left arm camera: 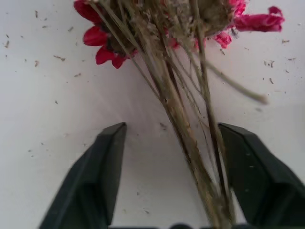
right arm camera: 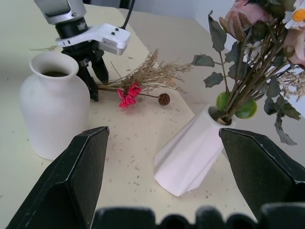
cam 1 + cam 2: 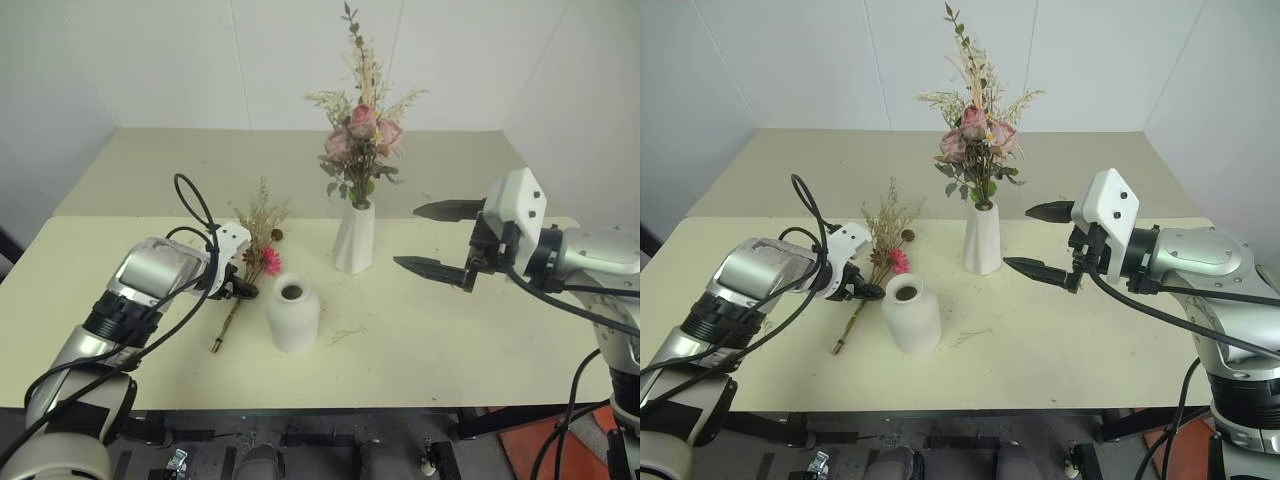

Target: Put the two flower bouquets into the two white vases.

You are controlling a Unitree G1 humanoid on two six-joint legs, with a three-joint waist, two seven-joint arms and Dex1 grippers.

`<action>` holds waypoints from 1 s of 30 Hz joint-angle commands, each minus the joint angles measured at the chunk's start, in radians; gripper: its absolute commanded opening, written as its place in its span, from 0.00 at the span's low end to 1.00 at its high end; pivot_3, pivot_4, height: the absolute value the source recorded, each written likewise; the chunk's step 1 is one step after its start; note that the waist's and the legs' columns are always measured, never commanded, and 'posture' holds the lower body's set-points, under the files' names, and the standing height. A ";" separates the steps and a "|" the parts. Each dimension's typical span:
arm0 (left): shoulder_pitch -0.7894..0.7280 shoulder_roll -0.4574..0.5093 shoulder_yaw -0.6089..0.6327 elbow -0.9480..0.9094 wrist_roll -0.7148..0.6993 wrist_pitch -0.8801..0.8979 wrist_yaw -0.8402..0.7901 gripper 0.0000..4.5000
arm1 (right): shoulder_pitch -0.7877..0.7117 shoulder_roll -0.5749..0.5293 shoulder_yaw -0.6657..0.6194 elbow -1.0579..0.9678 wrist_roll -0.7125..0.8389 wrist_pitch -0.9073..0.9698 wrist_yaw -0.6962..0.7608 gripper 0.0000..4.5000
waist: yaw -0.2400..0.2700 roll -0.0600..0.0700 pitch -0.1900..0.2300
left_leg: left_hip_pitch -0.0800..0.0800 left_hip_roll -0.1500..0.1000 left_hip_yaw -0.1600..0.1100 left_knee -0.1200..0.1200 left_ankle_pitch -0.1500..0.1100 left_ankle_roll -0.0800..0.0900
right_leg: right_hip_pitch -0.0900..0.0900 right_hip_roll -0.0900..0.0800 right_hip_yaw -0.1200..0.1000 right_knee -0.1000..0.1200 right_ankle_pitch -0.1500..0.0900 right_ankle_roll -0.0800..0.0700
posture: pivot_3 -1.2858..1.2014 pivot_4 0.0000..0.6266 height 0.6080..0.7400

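Closing stage: the left pincer point(image 1: 164, 183) is down on the pale yellow table point(image 3: 450, 340) with its two black fingers point(image 1: 97, 176) either side of the thin bouquet's stems; a gap shows on one side, so I judge it not yet clamped.
Left pincer state: part-way parted around the stems, one finger against them, the other still off; nothing lifted.
Thin bouquet of dry tan grasses with a magenta daisy point(image 3: 258, 262): lying flat on the table, stem ends toward the near edge, heads toward the far side, just beside the squat vase on the robot's left.
Squat rounded white ceramic vase with a short neck point(image 3: 293, 314): upright, mouth dark and unfilled, near the front of the table.
Pale pink rose bouquet with green leaves and beige sprigs point(image 3: 361, 140): standing upright with its stems in the tall vase.
Tall narrow white cone vase point(image 3: 354, 240): upright behind and to the right of the squat one, holding the roses.
Right pincer point(image 3: 437, 238): released, fingers wide apart, held in the air to the right of the tall vase, grasping nothing.
Done: one bouquet of two is in a vase.
Left: grip the dry bunch firmly, raise it, turn it stems-down and drop it into the squat vase's mouth.
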 commanded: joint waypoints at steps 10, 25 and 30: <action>-0.008 0.003 0.146 0.011 0.004 -0.022 0.038 0.01 | 0.000 -0.022 -0.034 -0.020 0.013 -0.003 -0.028 0.97 | -0.001 0.000 0.000 | 0.000 0.000 0.000 0.000 0.000 0.000 | 0.000 0.000 0.000 0.000 0.000 0.000 | 0.52 0.24 1.00; 0.169 -0.172 0.793 -0.273 -0.551 -0.452 -0.107 0.01 | 0.042 -0.037 -0.046 0.003 0.013 -0.014 -0.018 0.97 | 0.002 -0.001 0.000 | 0.000 0.000 0.000 0.001 0.000 0.000 | 0.002 -0.001 -0.001 0.000 0.001 0.000 | 0.52 0.24 1.00; 0.135 -0.172 0.802 -0.309 -0.774 -0.378 -0.153 0.01 | 0.047 -0.039 -0.045 0.002 0.014 -0.015 -0.016 0.97 | 0.000 -0.001 0.000 | 0.001 0.000 0.000 0.001 0.000 0.000 | 0.002 -0.001 -0.001 0.000 0.001 0.000 | 0.52 0.24 1.00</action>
